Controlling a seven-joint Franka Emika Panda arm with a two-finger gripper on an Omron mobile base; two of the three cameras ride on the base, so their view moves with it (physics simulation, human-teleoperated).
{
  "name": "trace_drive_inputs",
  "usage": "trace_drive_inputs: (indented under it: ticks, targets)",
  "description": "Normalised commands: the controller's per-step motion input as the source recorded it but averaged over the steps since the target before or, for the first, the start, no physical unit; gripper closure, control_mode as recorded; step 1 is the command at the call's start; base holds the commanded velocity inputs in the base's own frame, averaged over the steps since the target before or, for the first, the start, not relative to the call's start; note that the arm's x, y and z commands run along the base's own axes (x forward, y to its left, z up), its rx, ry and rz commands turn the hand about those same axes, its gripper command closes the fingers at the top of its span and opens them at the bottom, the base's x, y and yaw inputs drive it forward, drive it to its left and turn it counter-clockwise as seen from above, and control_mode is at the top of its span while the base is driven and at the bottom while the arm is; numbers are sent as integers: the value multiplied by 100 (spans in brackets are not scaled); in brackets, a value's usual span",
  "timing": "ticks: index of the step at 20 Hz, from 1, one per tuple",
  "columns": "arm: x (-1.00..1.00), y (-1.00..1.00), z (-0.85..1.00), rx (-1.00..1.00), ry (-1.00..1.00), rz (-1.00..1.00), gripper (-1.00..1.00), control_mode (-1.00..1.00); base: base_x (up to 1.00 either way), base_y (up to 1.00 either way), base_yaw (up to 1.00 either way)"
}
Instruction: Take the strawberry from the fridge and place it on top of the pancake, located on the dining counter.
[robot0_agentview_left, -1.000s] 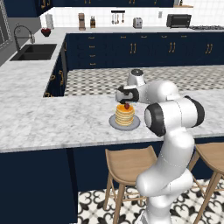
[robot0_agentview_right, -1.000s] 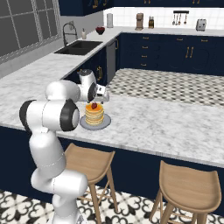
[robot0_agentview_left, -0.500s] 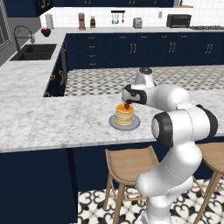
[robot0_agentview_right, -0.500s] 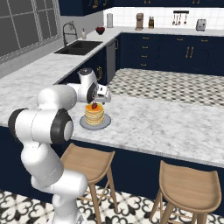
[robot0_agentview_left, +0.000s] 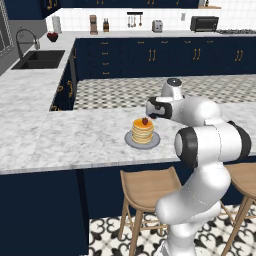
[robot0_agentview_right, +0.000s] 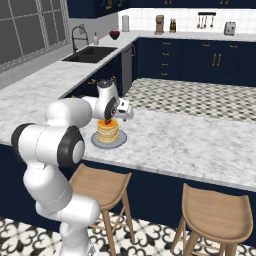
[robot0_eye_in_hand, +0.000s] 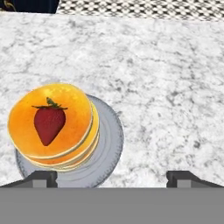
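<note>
The strawberry (robot0_eye_in_hand: 49, 123) lies flat on top of the pancake (robot0_eye_in_hand: 50, 120), a short golden stack on a round grey plate (robot0_eye_in_hand: 109, 144) on the dining counter (robot0_eye_in_hand: 166, 87). In the left base view the strawberry (robot0_agentview_left: 145, 121) caps the pancake (robot0_agentview_left: 142, 132). My gripper (robot0_agentview_left: 151, 114) hovers just above and to the right of it, open and holding nothing. In the hand view my gripper (robot0_eye_in_hand: 116, 177) has its fingertips (robot0_eye_in_hand: 43, 177) spread wide, with the stack to their left. From the right base view the strawberry (robot0_agentview_right: 107, 122) sits on the pancake (robot0_agentview_right: 107, 132) beside my gripper (robot0_agentview_right: 121, 116).
Wooden stools (robot0_agentview_left: 147, 187) (robot0_agentview_right: 215, 210) stand under the counter's near edge. A sink with a faucet (robot0_agentview_left: 37, 57) is set in the left counter. Small appliances (robot0_agentview_left: 204, 23) line the back wall counter. Bare marble (robot0_agentview_right: 190, 142) stretches on both sides of the plate.
The arm's elbow has swung down and outward toward the stools while the hand stays by the stack. The strawberry has stayed on the pancake.
</note>
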Motion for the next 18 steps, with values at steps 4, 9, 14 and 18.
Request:
trace_drive_inputs:
  ticks: [4,9,14,18]
  targets:
    - [-2,-37,0,3,0,-2,-100,-100,0,0,0]
    - [-5,-36,0,3,0,-1,-100,-100,0,0,0]
    - [-3,-31,0,2,0,0,-100,-100,0,0,0]
    - [0,-28,0,2,0,0,-100,-100,0,0,0]
